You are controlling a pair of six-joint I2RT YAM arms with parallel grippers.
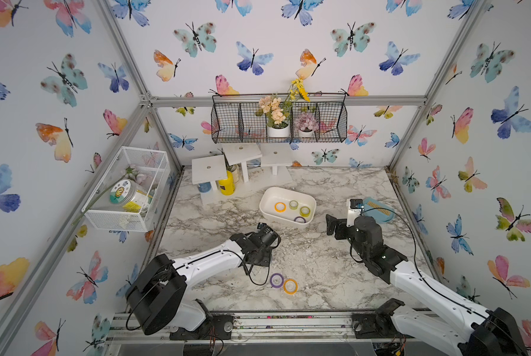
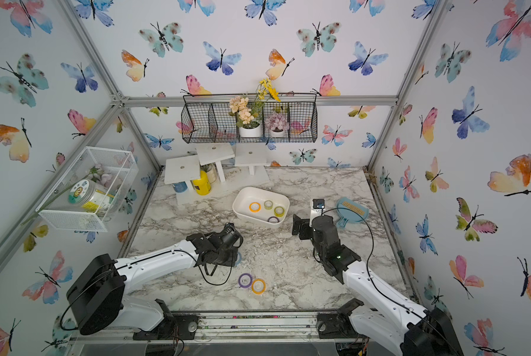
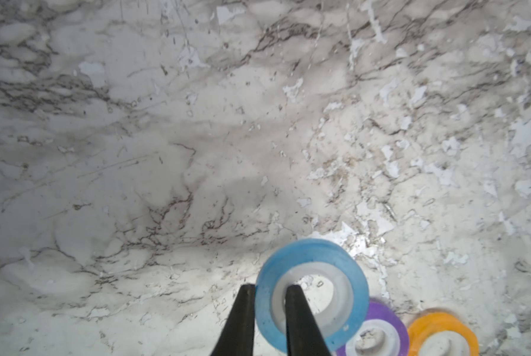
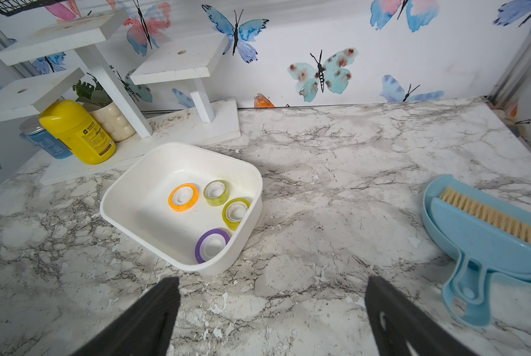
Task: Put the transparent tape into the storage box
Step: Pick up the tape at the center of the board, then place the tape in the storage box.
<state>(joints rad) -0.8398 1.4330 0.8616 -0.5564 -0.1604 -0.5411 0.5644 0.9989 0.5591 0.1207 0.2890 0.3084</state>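
Marbled tabletop (image 1: 319, 265), worn and flaked in patches. Storage box (image 4: 125, 197), white, oblong, near the middle toward the back: holds four tape rolls, namely one orange roll (image 4: 183, 197), two yellow-green rolls (image 4: 216, 192) (image 4: 235, 212), one purple roll (image 4: 211, 246) against the near wall. Loose on the tabletop near the front edge: second purple roll (image 1: 276, 280) and second orange roll (image 1: 290, 286), lying flat, touching or nearly so. Blue roll (image 3: 312, 292), in the left wrist view: clamped at its wall by the left gripper (image 3: 270, 296), one of the fingers (image 3: 298, 314) inside the core hole, its partner outside the ring, jaws closed on the ring's thickness; just beside the loose purple and orange rolls; lifted or still touching the tabletop, cannot tell. In a top view, only a blue sliver (image 2: 238, 258) visible beside the left wrist. Right gripper (image 4: 271, 296): fingers wide apart, holding nothing, above bare tabletop between the storage box and a blue dustpan with brush (image 4: 486, 240). Back left corner: white tiered stand (image 1: 242, 154) with a yellow bottle (image 1: 226, 183) beneath it. Back wall: black wire basket (image 1: 279, 118) with flower pots. Left wall: white mesh basket (image 1: 128, 188) with a jar.
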